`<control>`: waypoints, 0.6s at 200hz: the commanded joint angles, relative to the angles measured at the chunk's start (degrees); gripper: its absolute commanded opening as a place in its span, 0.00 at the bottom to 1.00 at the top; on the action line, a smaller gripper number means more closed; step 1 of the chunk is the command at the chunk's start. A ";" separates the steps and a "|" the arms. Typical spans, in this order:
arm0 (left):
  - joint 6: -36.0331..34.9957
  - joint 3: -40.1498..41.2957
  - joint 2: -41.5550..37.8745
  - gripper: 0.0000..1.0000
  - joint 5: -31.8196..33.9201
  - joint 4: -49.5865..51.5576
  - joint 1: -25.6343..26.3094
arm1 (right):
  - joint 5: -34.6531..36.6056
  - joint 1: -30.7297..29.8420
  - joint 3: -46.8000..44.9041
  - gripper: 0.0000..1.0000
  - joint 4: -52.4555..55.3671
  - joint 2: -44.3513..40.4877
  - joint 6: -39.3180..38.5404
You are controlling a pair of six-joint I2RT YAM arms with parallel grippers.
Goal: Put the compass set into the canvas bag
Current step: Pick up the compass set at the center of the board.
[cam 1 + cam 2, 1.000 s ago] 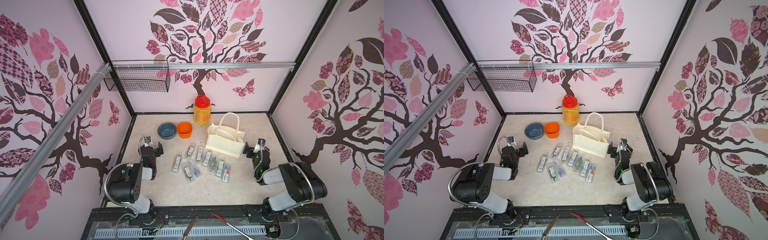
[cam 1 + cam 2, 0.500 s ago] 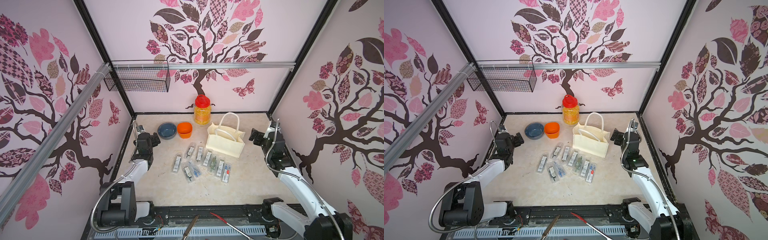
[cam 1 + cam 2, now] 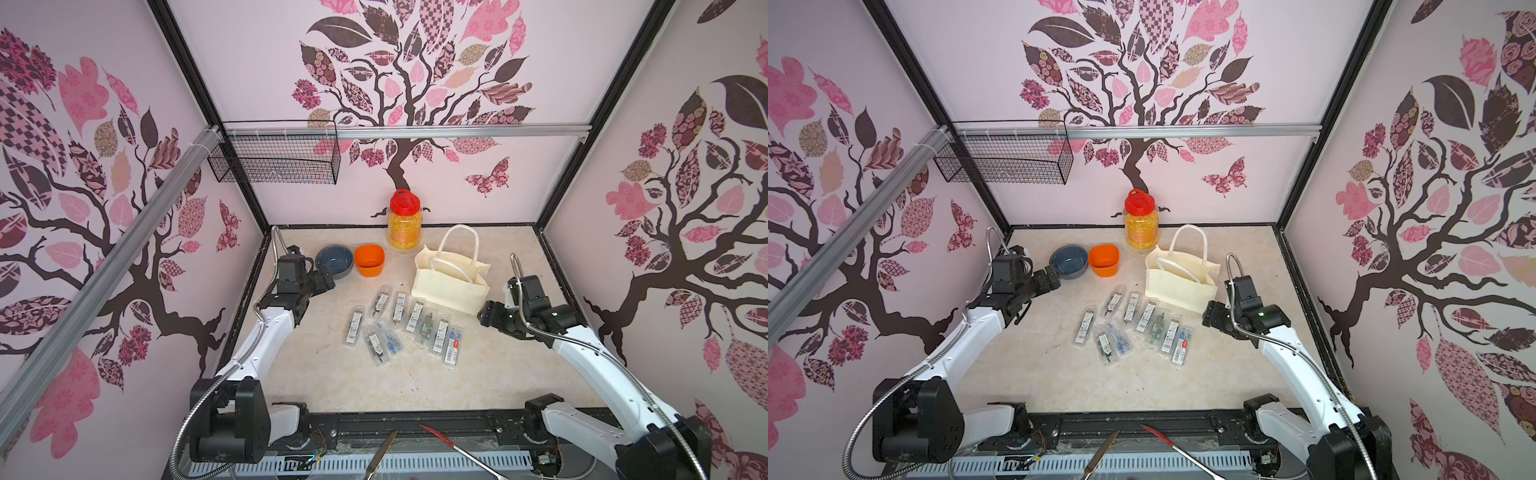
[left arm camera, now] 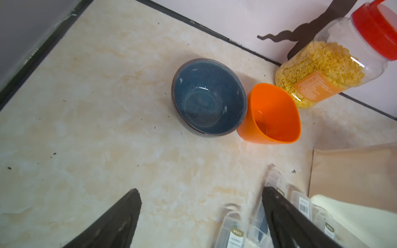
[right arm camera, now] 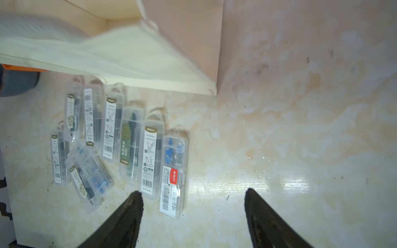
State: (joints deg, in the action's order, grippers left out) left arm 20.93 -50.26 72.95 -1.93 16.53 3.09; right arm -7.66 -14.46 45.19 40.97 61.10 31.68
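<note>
Cream canvas bag (image 3: 451, 286) standing upright toward the far right of the table (image 3: 332, 374), clear-cased compass sets (image 3: 415, 316) lying clustered just near-left of it, left pincer (image 4: 199, 193) hovering beside the blue bowl (image 3: 333, 261), jaws apart, right pincer (image 5: 193, 193) hovering near the bag's near-right corner, jaws apart

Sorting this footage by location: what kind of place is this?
Probably a robot test booth, not a home: two white arms mounted on a front rail, tree-printed wall panels in black framing, and props like the canvas bag on a marble-look table.
</note>
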 commanded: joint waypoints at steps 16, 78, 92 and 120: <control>-1.11 -2.94 0.58 0.92 -1.09 3.31 0.51 | -5.43 -0.13 -1.25 0.77 -0.01 4.03 1.37; -0.94 -4.43 1.51 0.93 0.98 5.91 0.19 | -4.24 -2.04 0.23 0.76 -1.29 14.38 -1.17; 0.14 -5.46 2.13 0.93 -0.08 6.94 -0.59 | -3.40 -3.15 0.79 0.76 -1.80 16.15 -1.19; 2.61 -7.46 3.52 0.93 -3.37 8.60 -2.38 | -1.96 -6.20 3.32 0.76 -1.69 20.85 -1.23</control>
State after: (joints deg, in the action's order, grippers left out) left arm 21.45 -53.95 75.33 -3.01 23.11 2.11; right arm -11.81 -18.39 45.23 39.11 78.06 31.22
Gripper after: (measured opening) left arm 0.928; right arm 0.763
